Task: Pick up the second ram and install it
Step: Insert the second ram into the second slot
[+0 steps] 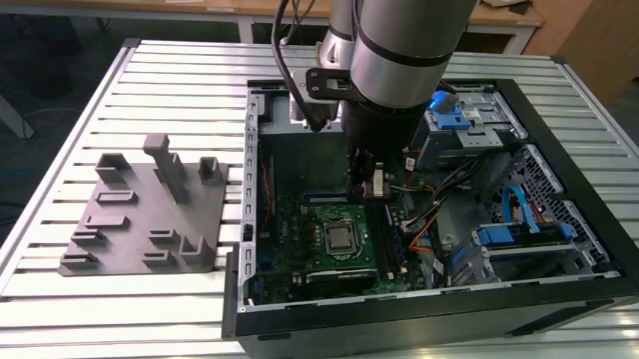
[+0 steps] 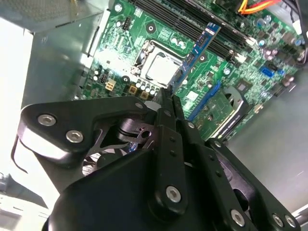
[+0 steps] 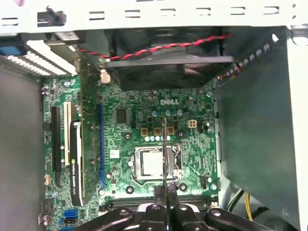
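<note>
The claw [image 3: 165, 195] is pinching the second ram [image 2: 195, 55] above the motherboard [image 3: 125, 139], inside the computer case [image 1: 399, 318] in the exterior view's centre. The processor socket [image 3: 149, 163] is lying beneath it, with cables [image 2: 257, 6] crowding nearby.

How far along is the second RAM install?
Pickup done: the gripper is shut on the second ram, held above the motherboard near the CPU socket. Left: seating it; it sits in no black memory slot yet.

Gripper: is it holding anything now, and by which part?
Yes: the gripper holds the memory stick by one end; the rest sticks out past the jaws over the motherboard.
</note>
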Robot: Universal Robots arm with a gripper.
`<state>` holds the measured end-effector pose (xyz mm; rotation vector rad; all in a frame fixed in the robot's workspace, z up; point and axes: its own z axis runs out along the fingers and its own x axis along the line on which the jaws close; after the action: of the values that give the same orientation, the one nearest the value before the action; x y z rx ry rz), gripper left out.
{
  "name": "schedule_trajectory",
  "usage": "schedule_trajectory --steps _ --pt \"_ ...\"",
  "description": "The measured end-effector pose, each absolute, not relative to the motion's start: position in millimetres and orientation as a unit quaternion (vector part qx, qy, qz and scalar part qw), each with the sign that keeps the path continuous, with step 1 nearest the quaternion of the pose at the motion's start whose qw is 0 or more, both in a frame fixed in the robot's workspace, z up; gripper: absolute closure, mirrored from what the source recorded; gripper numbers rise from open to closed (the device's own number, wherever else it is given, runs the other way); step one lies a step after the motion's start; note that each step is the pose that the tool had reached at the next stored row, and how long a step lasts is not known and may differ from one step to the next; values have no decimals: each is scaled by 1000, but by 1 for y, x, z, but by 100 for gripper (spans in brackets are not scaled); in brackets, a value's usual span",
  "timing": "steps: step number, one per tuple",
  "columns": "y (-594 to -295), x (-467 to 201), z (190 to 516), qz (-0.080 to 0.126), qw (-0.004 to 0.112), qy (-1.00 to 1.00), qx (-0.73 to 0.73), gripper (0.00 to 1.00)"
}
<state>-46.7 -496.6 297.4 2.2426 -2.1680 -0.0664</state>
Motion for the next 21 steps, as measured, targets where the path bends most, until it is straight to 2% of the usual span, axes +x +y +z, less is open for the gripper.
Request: schedule_trajectory --steps 14,21 --pt "-497 -47 296 -20 14 -590 807 87" --pt "-497 -47 295 -20 14 -613 790 87"
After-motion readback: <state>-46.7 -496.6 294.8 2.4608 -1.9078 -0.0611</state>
